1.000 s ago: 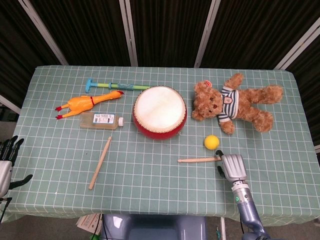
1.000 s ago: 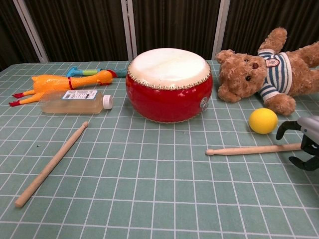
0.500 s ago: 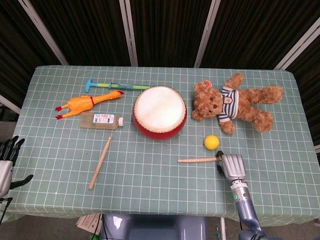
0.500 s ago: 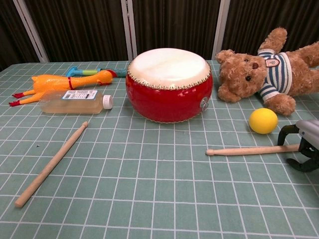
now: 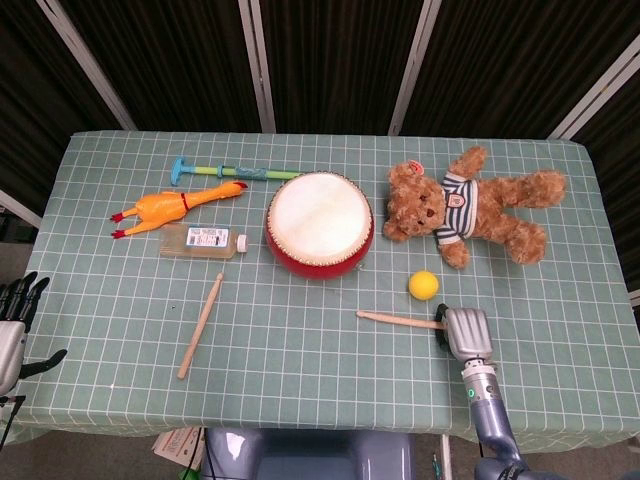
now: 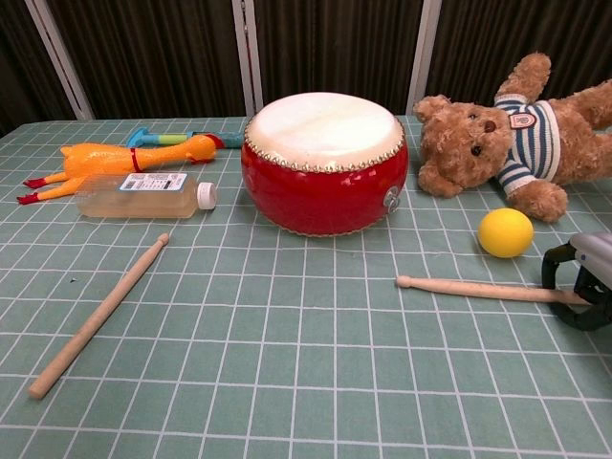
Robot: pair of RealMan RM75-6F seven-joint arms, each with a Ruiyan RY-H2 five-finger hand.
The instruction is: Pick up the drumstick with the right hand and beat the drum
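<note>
The red drum [image 5: 320,222] with a pale skin stands mid-table, also in the chest view [image 6: 323,163]. A wooden drumstick [image 5: 398,320] lies in front of it to the right, its tip pointing left and its handle running into my right hand [image 5: 465,333]. In the chest view the dark fingers [image 6: 551,270] of the right hand [image 6: 583,282] curl around the handle end of the drumstick [image 6: 478,288], which still rests on the cloth. My left hand [image 5: 15,320] hangs off the table's left edge, fingers apart, holding nothing.
A second drumstick [image 5: 201,325] lies front left. A yellow ball [image 5: 423,284] sits just behind the right hand, with a teddy bear [image 5: 470,205] beyond it. A rubber chicken [image 5: 175,207], a clear bottle [image 5: 203,241] and a green-blue toy [image 5: 225,171] lie at the back left.
The right hand's fingers have closed in around the drumstick's handle. The stick has swung: its tip moved slightly away from me, its handle toward the hand. The left hand is still.
</note>
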